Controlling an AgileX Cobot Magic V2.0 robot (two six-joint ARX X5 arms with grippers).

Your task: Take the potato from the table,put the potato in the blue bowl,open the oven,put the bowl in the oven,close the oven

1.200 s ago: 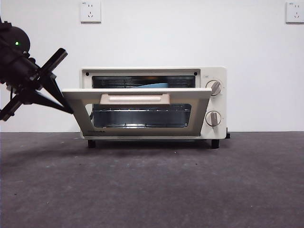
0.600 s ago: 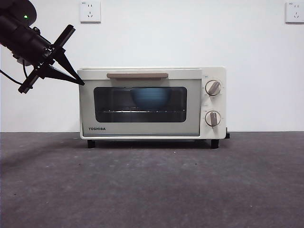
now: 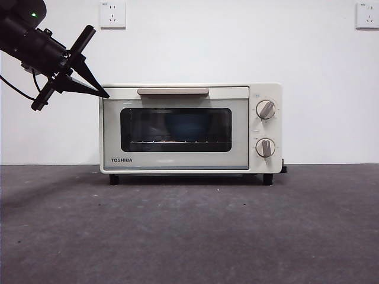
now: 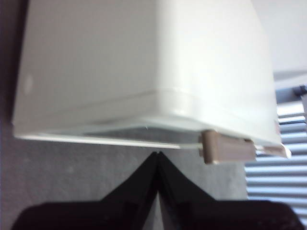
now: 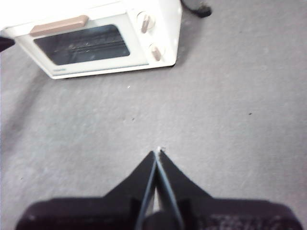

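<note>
The Toshiba toaster oven (image 3: 190, 128) is sitting far back on the table (image 3: 189, 231), door closed, its long axis running left to right and its door facing the near side. The blue bowl (image 3: 185, 126) is showing dimly, probably on the rack, behind the glass. The left gripper (image 3: 98, 92) is hovering pinched together, just beside the oven's top left corner. The right gripper (image 5: 157, 152), also closed on nothing, is waiting well apart over bare cloth.

The table (image 3: 189, 231), a dark grey, faintly mottled cloth surface running the full width of the front view, carries the oven (image 3: 190, 128), which stands on short dark feet toward the back by the white wall, its glass door shut.
</note>
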